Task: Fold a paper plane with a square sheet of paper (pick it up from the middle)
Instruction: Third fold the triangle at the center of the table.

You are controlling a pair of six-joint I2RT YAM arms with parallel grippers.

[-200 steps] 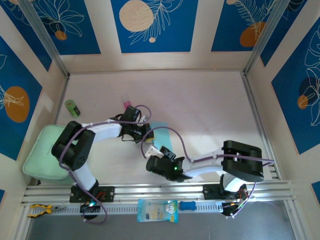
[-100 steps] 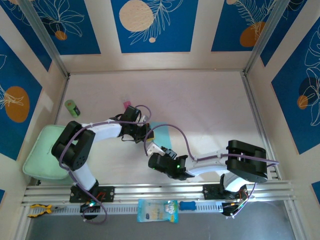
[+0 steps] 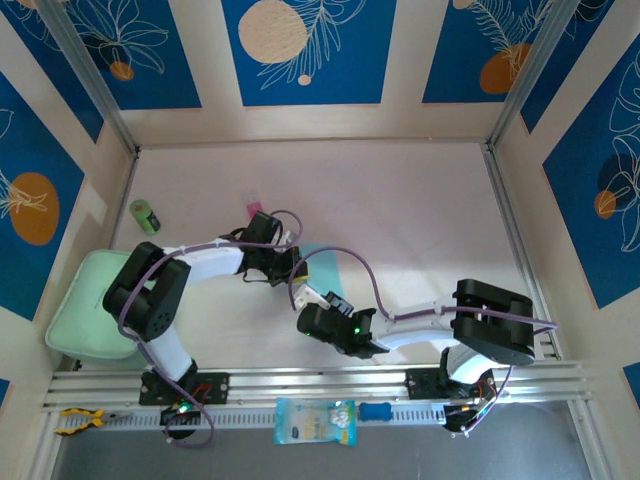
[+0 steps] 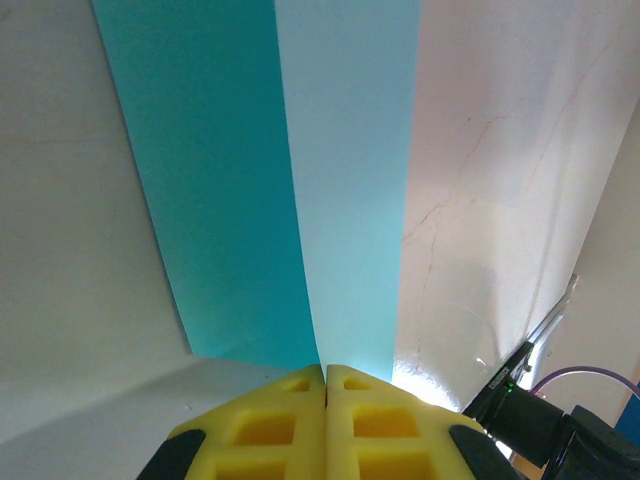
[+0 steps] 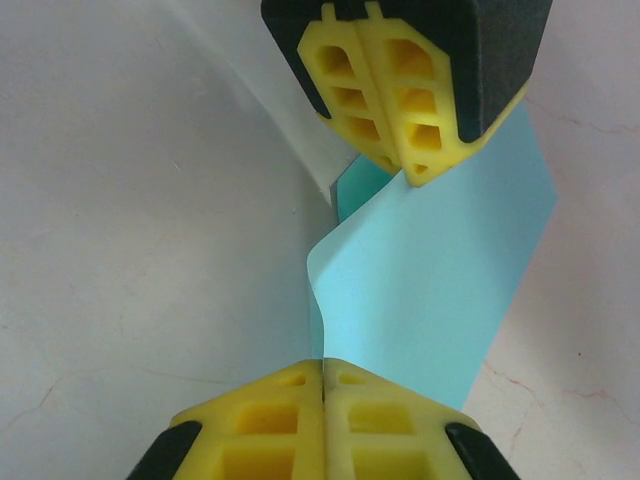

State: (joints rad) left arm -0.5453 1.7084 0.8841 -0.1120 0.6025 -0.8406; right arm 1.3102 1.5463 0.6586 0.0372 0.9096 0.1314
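The square sheet of paper (image 5: 440,280) is light cyan-blue and bent along a middle crease, held by my two grippers. My right gripper (image 5: 323,368) is shut on its near edge, where the paper curls up from the yellow pads. My left gripper (image 5: 405,172) is shut on the same edge. In the left wrist view the sheet (image 4: 300,170) runs away from my left gripper (image 4: 326,372), with a darker half on the left of the crease and a paler half on the right. From above, the sheet (image 3: 325,262) lies between the left gripper (image 3: 298,268) and the right gripper (image 3: 304,299). The paper plane is out of view.
A pink block (image 3: 254,209) and a green cylinder (image 3: 146,216) sit at the back left. A mint pad (image 3: 90,318) lies by the left arm. On the near rail lie a blue-and-yellow packet (image 3: 315,420) and a yellow-handled tool (image 3: 78,420).
My right gripper's jaws have closed on the near edge of the sheet. The left gripper has kept its hold and its place.
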